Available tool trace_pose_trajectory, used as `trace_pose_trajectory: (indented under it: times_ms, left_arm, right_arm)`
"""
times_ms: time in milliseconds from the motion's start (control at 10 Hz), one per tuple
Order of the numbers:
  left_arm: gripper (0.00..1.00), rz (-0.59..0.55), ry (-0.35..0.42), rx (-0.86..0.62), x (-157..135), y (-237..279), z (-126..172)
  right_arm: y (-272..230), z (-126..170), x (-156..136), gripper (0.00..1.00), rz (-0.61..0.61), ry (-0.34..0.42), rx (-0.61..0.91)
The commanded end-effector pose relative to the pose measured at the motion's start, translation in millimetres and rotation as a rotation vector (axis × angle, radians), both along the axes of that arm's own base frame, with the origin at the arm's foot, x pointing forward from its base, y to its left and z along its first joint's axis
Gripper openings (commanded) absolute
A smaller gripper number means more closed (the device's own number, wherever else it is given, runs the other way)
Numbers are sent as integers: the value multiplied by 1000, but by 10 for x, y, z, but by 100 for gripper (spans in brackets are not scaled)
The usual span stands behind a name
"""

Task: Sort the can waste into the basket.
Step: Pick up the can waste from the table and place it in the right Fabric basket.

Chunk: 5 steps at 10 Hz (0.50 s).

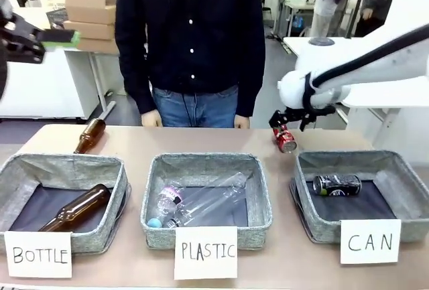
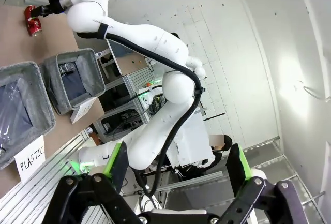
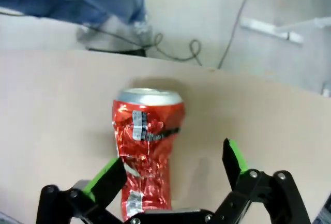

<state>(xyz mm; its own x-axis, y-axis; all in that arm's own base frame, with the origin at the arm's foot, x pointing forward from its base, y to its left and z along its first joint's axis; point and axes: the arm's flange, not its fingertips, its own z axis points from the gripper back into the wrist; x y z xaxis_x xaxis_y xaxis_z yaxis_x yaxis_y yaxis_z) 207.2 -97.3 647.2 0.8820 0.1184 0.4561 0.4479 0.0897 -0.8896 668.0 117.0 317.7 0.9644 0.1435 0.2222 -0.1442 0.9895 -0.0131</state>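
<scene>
The crumpled red metal can w/ silver top (image 3: 147,146) is seen lying on the tan counter (image 1: 221,139), just behind the grey fabric basket signed "CAN" (image 1: 402,169), where the black-and-grey can (image 1: 336,185) is already held. The right tool (image 3: 173,175) is spread open astride it, nothing gripped yet. Step judged: pick of 2nd can; closing, lifting, then carrying over the rim is needed. The left tool (image 2: 176,175) is held open, empty, away from the counter.
</scene>
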Motion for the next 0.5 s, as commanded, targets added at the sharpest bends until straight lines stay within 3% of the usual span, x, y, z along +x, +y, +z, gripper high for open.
trace_pose_trajectory:
  times_ms: [0,400]
  left_arm:
    - [100,-11,-16,-24,-8,0,22]
    - [100,-11,-16,-24,-8,0,22]
  right_arm:
    - [144,0,-20,100,-19,50,57]
    - [180,-119,-75,100,-24,88,73]
